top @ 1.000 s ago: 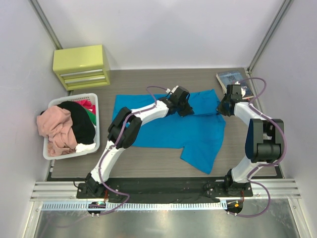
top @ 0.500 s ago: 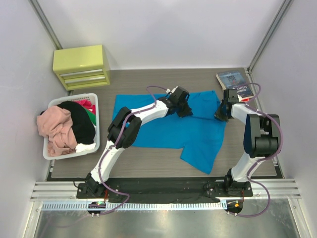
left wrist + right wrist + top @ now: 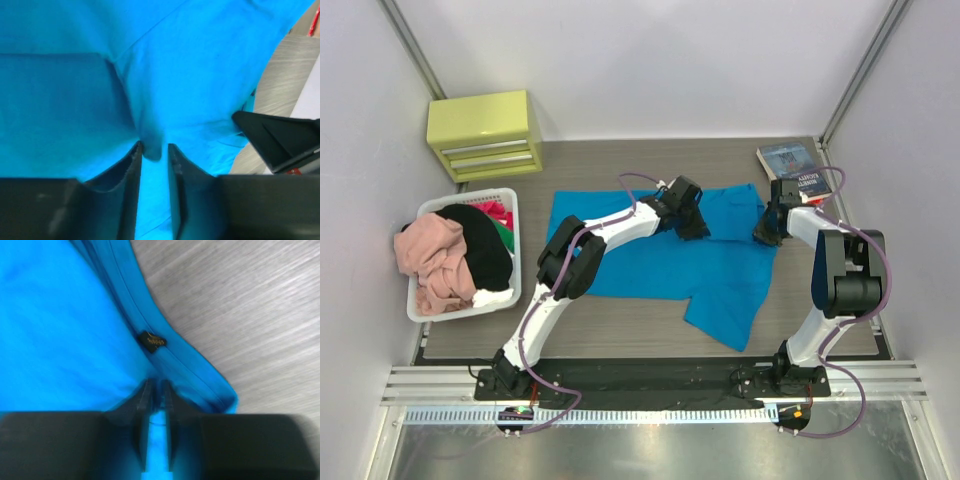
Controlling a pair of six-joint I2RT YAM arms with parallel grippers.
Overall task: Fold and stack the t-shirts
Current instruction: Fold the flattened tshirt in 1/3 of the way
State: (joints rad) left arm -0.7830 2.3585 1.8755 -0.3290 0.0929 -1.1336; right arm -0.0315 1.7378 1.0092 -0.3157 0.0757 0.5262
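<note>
A turquoise-blue t-shirt [image 3: 650,265] lies spread on the table, its upper right part folded over. My left gripper [image 3: 698,228] rests on the shirt's upper middle. In the left wrist view its jaws [image 3: 155,148] stand a little apart, open, with a small pucker of the t-shirt [image 3: 200,65] loose at the tips. My right gripper [image 3: 763,235] sits at the shirt's right edge. Its jaws [image 3: 156,385] are nearly together on a fold of the t-shirt [image 3: 60,330], beside the hem and a small dark label [image 3: 151,341]. More t-shirts, pink [image 3: 435,260] and black [image 3: 485,250], fill the basket.
A white basket [image 3: 425,305] stands at the table's left side. A yellow drawer box [image 3: 485,135] stands at the back left. A dark-blue book [image 3: 795,165] lies at the back right, just behind my right gripper. Bare wood table [image 3: 620,320] shows in front of the shirt.
My left jaws have parted a little around the cloth. My right gripper has shifted slightly forward along the shirt's right edge. The shirt's folded part has come down and slightly forward.
</note>
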